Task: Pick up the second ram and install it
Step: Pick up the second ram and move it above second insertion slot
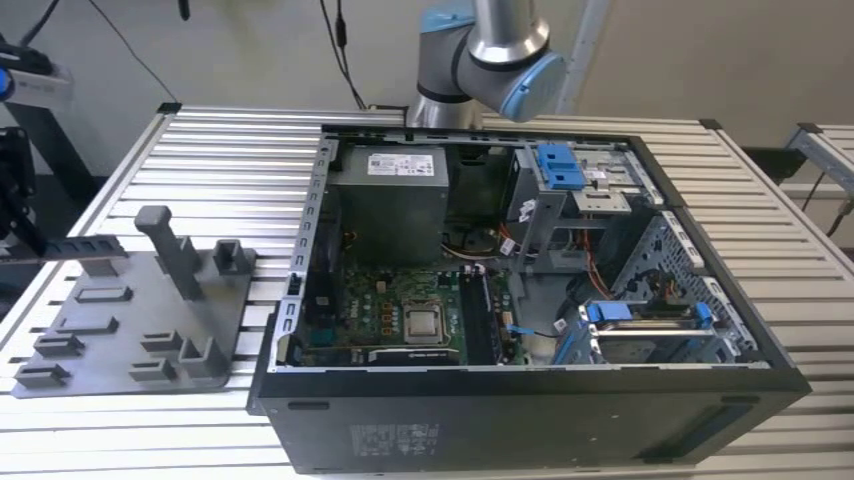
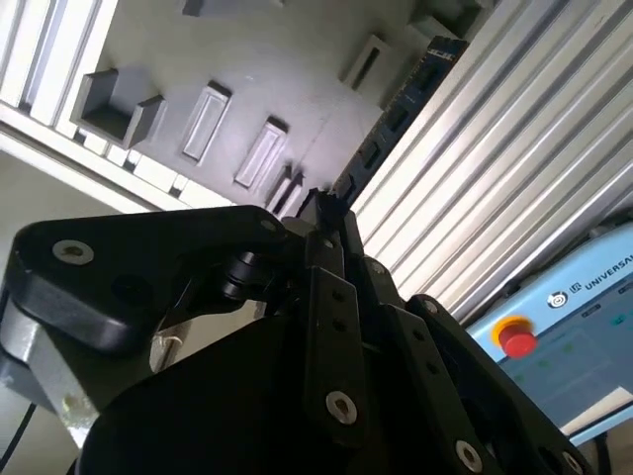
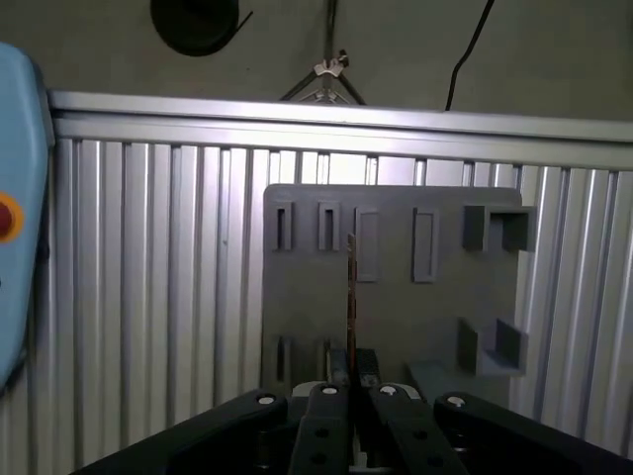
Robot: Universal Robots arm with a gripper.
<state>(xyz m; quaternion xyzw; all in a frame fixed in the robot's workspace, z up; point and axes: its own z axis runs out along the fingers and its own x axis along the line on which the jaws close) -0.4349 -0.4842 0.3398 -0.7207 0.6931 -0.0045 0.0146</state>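
Observation:
My gripper (image 3: 350, 394) is shut on the second ram (image 3: 350, 297), a thin dark stick that shows edge-on in the first wrist view and sticks out past the fingertips. In the second wrist view the ram (image 2: 396, 119) runs as a long dark strip with small chips out from the gripper (image 2: 331, 213). It hangs in the air above the grey fixture plate (image 3: 396, 297), apart from the plate's slots. The open computer case (image 1: 534, 300) lies on the table, with its motherboard (image 1: 400, 310) facing up.
The fixture plate (image 1: 120, 320) with upright posts lies at the exterior view's left, beside the case. A blue teach pendant (image 2: 554, 336) with a red button rests off the table edge. The arm's base (image 1: 474, 50) stands behind the case. The table top is ribbed aluminium (image 1: 227, 160).

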